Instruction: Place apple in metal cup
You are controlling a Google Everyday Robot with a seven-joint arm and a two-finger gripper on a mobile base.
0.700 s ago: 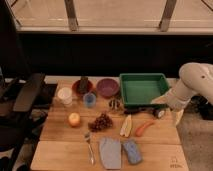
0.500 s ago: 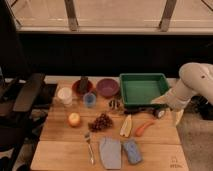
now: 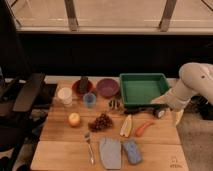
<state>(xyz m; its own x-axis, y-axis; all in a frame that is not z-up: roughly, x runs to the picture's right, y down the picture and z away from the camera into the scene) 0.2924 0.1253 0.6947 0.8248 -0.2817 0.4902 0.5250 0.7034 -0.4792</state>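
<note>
Reaching has yet to begin, I judge: the hand (image 3: 157,112) hangs by the green tray (image 3: 142,76) at the right end of the bench (image 3: 60,155); it is open. The apple (image 3: 74,119) sits far left, beyond the metal cup (image 3: 115,104); next, cross to it.

A: Which colours are on the counter (image 3: 60,150)?
B: It is pale wood. The apple (image 3: 74,119) is yellow-orange, the metal cup (image 3: 115,104) silver-grey with dark reflections, the tray (image 3: 142,90) green, the carrot (image 3: 144,128) orange.
A: And the end effector (image 3: 158,113)?
B: Pale, on a white arm (image 3: 197,82), at the tray's front right corner.
</note>
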